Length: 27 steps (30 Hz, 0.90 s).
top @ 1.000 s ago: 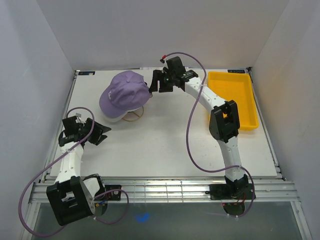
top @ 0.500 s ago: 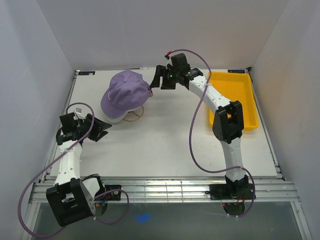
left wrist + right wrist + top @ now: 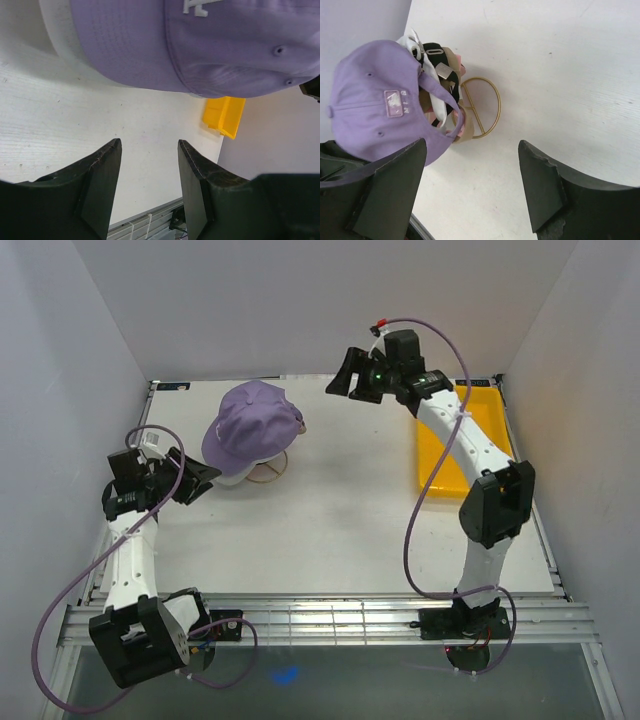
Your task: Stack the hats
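White-walled lab robot enclosure [image 3: 330,300]

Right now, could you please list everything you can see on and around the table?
purple cap: one, purple, far left of the table, on top of the stack
caps beneath it: number unclear, white, black, tan and pink edges showing, under the purple cap
wire ring: one, gold, on the table against the stack's near side
tray: one, yellow, far right of the table
table: one, white
cables: two, purple, one looping along each arm
left gripper: one, black, open, near the stack's left side
right gripper: one, black, open, raised to the right of the stack
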Motion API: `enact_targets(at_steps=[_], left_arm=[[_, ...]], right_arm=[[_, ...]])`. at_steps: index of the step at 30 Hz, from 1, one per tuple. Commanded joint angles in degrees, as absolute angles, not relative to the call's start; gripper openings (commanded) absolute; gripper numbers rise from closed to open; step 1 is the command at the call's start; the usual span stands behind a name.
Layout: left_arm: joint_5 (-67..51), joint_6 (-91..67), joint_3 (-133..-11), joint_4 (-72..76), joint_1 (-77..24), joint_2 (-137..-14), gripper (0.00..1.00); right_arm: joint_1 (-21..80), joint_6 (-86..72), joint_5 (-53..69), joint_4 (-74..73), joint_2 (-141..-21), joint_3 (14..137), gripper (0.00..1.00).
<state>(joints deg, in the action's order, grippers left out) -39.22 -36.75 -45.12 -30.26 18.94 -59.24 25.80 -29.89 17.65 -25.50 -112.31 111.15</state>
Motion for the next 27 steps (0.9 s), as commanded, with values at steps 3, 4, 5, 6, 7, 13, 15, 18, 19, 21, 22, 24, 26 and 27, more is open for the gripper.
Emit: enact_targets(at_steps=[3, 4, 5, 6, 7, 13, 15, 18, 19, 21, 22, 24, 26, 27], left_arm=[[-45.17, -35.33, -51.84, -29.62, 16.80, -60.20, 0.59], [-45.18, -35.33, -52.81, -29.62, 14.61, -60.38, 0.60], [-44.65, -35.33, -53.78, -29.53, 13.46, -60.55, 0.60], [-43.34, -35.33, -54.83, -29.44, 12.23, -60.64, 0.60], [-42.81, -35.42, -56.84, -29.44, 9.95, -60.82, 0.61], [-42.10, -33.85, -61.95, -29.79, 4.49, -60.73, 0.61], [-42.19, -33.14, -62.49, -30.58, 4.13, -60.30, 0.61], [-43.59, -31.65, -62.93, -31.46, 3.69, -59.59, 0.61], [-43.51, -31.03, -63.19, -31.81, 3.34, -59.42, 0.61], [-42.89, -29.97, -63.11, -32.25, 2.82, -58.45, 0.61], [-42.89, -29.88, -63.02, -32.26, 2.46, -58.10, 0.61], [-42.89, -29.71, -62.84, -32.34, 2.29, -57.22, 0.61], [-42.63, -29.53, -62.75, -32.52, 2.11, -56.61, 0.61], [-42.63, -29.62, -62.75, -32.61, 2.02, -56.43, 0.61]], right_arm=[[22.15, -29.18, 15.65, -22.06, -97.05, 98.99, 0.81], [21.10, -28.48, 15.30, -22.06, -92.68, 94.35, 0.81], [20.48, -28.13, 14.68, -21.89, -90.37, 91.96, 0.82], [19.87, -27.86, 14.50, -21.62, -87.92, 89.67, 0.83], [18.73, -27.08, 13.28, -21.80, -83.28, 85.65, 0.83], [17.14, -24.52, 9.50, -23.98, -65.78, 72.44, 0.89], [17.14, -23.73, 9.05, -25.22, -62.42, 68.48, 0.90], [17.14, -22.94, 7.47, -28.47, -57.32, 65.22, 0.91], [17.14, -22.94, 7.12, -29.17, -55.39, 64.78, 0.91], [17.14, -23.11, 7.29, -30.23, -53.80, 63.64, 0.92], [17.14, -23.12, 7.21, -30.58, -52.48, 63.46, 0.92], [17.14, -22.77, 6.86, -31.46, -51.25, 63.28, 0.93], [17.14, -22.68, 6.33, -31.82, -50.28, 63.02, 0.94], [17.14, -22.68, 6.42, -31.82, -49.84, 62.93, 0.94]])
